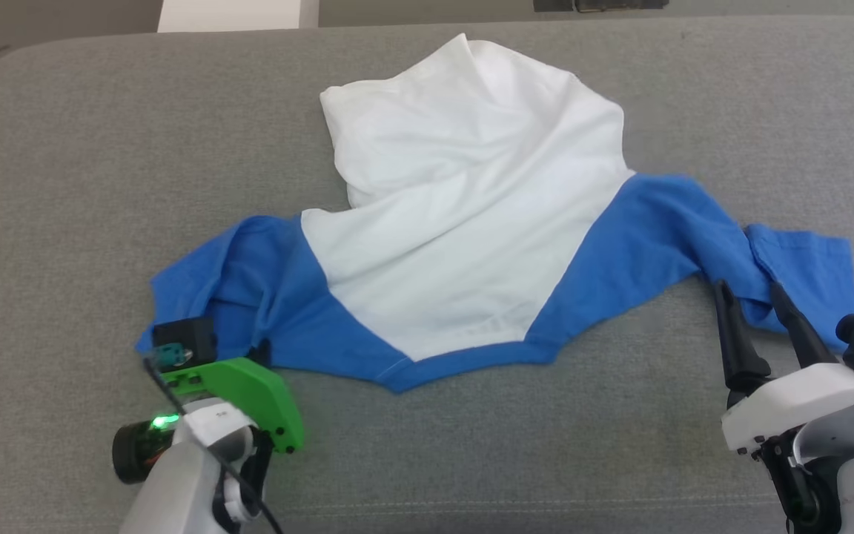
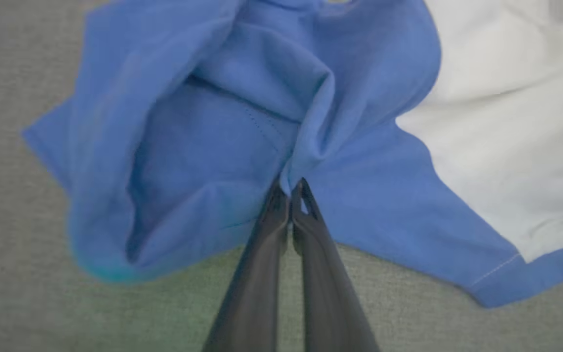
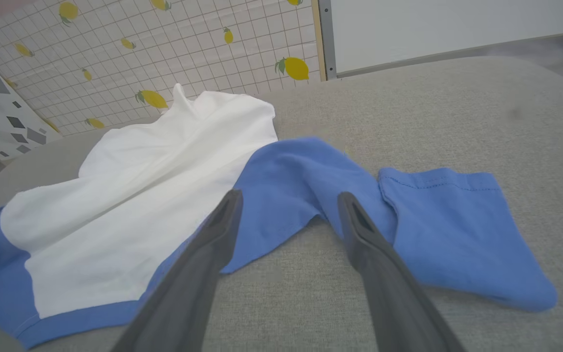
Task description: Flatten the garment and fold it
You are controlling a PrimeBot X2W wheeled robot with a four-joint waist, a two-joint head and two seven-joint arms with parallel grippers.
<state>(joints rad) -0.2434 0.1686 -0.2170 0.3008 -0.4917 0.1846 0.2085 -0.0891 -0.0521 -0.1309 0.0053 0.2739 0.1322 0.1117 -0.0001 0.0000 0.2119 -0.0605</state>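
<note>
Left gripper [image 2: 291, 188] is clamped tight on a raised fold of blue sleeve on the shirt [image 1: 457, 222], down at the lower left of the head view. Right gripper [image 3: 290, 197] is spread wide with its fingers either side of the other blue sleeve at the lower right, not gripping anything. That shirt sprawls across the middle of the grey cushion [image 1: 427, 460], neckband toward the bottom edge, white body rumpled up toward the top.
</note>
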